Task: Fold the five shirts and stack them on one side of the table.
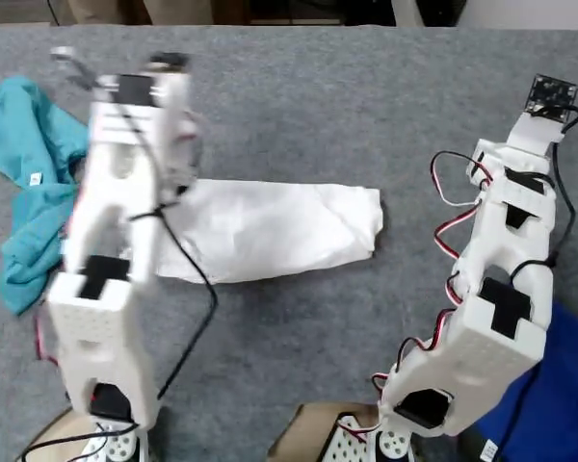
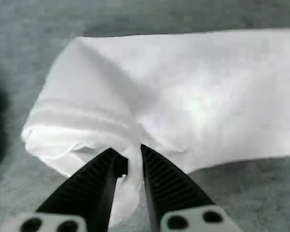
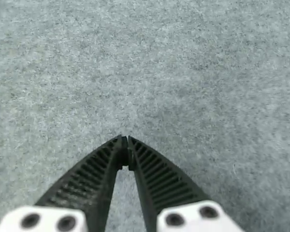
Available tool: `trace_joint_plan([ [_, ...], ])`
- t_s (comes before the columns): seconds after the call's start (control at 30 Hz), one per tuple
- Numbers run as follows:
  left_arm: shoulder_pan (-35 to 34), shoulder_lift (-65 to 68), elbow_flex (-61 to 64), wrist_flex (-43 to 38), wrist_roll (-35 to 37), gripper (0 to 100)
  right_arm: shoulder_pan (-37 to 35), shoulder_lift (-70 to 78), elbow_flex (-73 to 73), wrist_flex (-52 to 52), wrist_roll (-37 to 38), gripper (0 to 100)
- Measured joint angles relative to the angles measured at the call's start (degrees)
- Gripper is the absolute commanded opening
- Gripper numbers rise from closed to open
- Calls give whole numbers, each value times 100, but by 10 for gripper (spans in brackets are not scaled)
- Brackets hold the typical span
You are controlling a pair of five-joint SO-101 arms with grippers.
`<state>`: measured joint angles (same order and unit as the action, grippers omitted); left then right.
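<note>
A white shirt (image 1: 270, 231) lies folded into a long band across the middle of the grey table. My left gripper (image 2: 130, 157) is shut on a pinch of its cloth at the white shirt's (image 2: 183, 101) left end, where the folded layers bunch up. In the high view the left arm (image 1: 125, 192) stands over that end and hides the gripper itself. A crumpled teal shirt (image 1: 34, 183) lies at the table's left edge. My right gripper (image 3: 125, 152) is shut on nothing, hovering above bare grey cloth, its arm (image 1: 506, 260) standing along the right side.
A blue shirt (image 1: 559, 395) shows at the bottom right corner beside the right arm's base. Grey table cover (image 1: 366, 106) stretches open behind and in front of the white shirt. Cables hang from both arms.
</note>
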<state>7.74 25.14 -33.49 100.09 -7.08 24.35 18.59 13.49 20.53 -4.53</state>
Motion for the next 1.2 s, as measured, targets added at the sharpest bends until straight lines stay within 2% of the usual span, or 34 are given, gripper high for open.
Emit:
trace_joint_plan([
  [0.2, 1266, 35, -492, 9, 167, 20, 0, 0, 0, 0, 0, 13],
  [0.4, 1934, 35, -976, -316, 642, 20, 0, 0, 0, 0, 0, 13],
  [0.6, 2338, 62, -985, -1073, 1196, 20, 0, 0, 0, 0, 0, 13],
  [0.8, 2611, 756, -1029, -1609, 1732, 20, 0, 0, 0, 0, 0, 13],
  [1.2, 2927, 1433, -1029, -2470, 2163, 20, 0, 0, 0, 0, 0, 15],
])
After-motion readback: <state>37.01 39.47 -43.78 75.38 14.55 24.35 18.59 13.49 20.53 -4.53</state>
